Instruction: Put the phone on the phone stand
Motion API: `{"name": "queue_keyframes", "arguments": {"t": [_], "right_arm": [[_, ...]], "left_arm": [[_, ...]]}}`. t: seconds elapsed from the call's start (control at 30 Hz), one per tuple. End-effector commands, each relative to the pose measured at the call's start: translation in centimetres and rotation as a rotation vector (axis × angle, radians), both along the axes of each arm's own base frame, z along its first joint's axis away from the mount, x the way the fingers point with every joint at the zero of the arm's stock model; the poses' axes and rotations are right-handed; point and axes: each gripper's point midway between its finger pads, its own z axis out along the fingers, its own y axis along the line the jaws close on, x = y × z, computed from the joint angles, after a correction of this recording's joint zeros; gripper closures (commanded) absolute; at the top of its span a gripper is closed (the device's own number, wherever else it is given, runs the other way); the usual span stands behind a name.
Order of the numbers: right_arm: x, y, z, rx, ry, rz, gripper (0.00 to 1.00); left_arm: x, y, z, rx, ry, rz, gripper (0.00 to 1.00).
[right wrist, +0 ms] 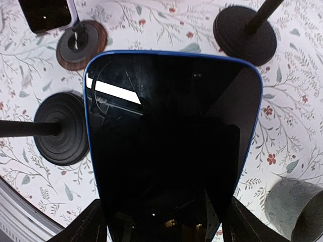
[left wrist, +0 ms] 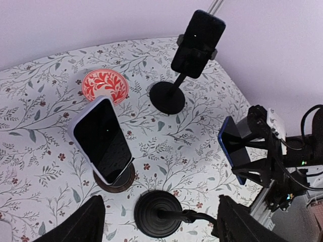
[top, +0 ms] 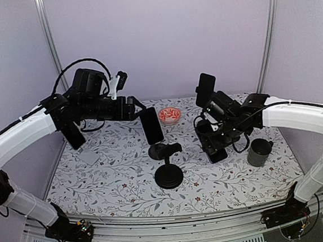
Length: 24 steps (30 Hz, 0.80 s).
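The blue phone [right wrist: 171, 151] is the piece to watch. It is up off the table, to the right of the empty black stand [top: 168, 161] and near it, carried screen-out by the right gripper [right wrist: 166, 224]. I'd judge it a stiff, flat slab with some weight to it. The glass face is slick and would not forgive a drop, and the rounded blue rim gives little to bite on. The long side edges look like the sensible hold, gripped low so the upper body stays free to slide into the stand's clamp. That is roughly how it is held now: the right jaws stand wide but are clamped across the phone's width near its lower end, one finger [right wrist: 93, 224] at each side edge.

The left gripper [left wrist: 164, 222] hangs above and to the left of that same stand. Its jaws are well apart with nothing between them and touch nothing. Just behind and left of the empty stand, a phone in a pale case [left wrist: 103, 138] leans on a wooden-based stand [left wrist: 126, 182], clear of both arms. Farther back and to the right, a third phone [left wrist: 198, 43] sits clipped in its own black holder. A grey cup [top: 259, 152] sits well to the right.
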Motion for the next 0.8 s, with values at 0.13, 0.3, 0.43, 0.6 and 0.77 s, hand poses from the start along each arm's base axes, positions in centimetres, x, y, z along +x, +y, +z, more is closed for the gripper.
{"name": "queue_keyframes", "arguments": {"t": [0.13,0.3,0.43,0.6,0.77], "right_arm": [[2.5,2.6,9.6,0.127,-0.269,0.037,0.55],[2.7,4.9,13.4,0.191,-0.353,0.079,0.55],[2.7,6.5,15.0,0.202,-0.41,0.12,0.55],[2.6,7.9,16.3,0.236,-0.451,0.146,0.54],[2.7,8.8,16.1,0.249,-0.439,0.156,0.54]], "left_arm": [[1.3,-4.3,3.3,-0.111,-0.058,-0.147,0.25],[0.5,-7.9,3.9,-0.177,-0.048,-0.275,0.3],[0.3,-10.5,3.7,-0.174,-0.062,-0.34,0.31],[0.2,-12.6,4.0,-0.217,-0.037,-0.381,0.34],[0.1,-13.7,3.7,-0.252,-0.01,-0.407,0.39]]}}
